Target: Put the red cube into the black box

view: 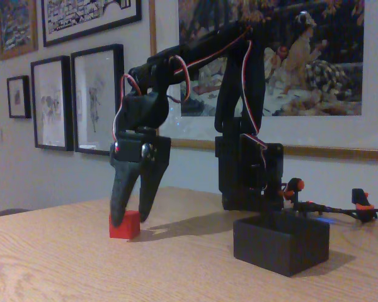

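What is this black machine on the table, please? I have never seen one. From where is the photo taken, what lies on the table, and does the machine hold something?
This is a small black robot arm with red and white cables, standing at the back of a light wooden table. At its end hangs a two-finger gripper, which works like a simple hand.

The photo comes from one fixed camera placed low, near table height, looking across at a wall of framed pictures.

Two things lie on the table: a small bright red solid cube on the left, and a low matte black box without a lid on the right.

The gripper points down, its open fingers reaching around the top of the red cube. The cube rests on the table; whether the fingers touch it is unclear.
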Tool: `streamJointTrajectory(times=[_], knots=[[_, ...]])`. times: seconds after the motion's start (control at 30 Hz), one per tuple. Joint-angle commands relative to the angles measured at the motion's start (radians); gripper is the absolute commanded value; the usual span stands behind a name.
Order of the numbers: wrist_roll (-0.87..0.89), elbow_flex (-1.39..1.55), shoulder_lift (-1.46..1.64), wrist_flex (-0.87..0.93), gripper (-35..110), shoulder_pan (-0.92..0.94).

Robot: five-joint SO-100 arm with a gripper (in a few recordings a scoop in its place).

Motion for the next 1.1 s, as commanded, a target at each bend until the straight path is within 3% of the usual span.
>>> streamJointTrajectory(times=[0.0, 0.6, 0.83, 1.07], knots=[[0.009, -0.026, 0.015, -0.008, 28, -0.031], [-0.008, -0.044, -0.005, -0.011, 5, -0.023], [0.077, -0.149, 0.229, 0.245, 4, 0.063], [0.156, -0.262, 0.489, 0.541, 4, 0.356]])
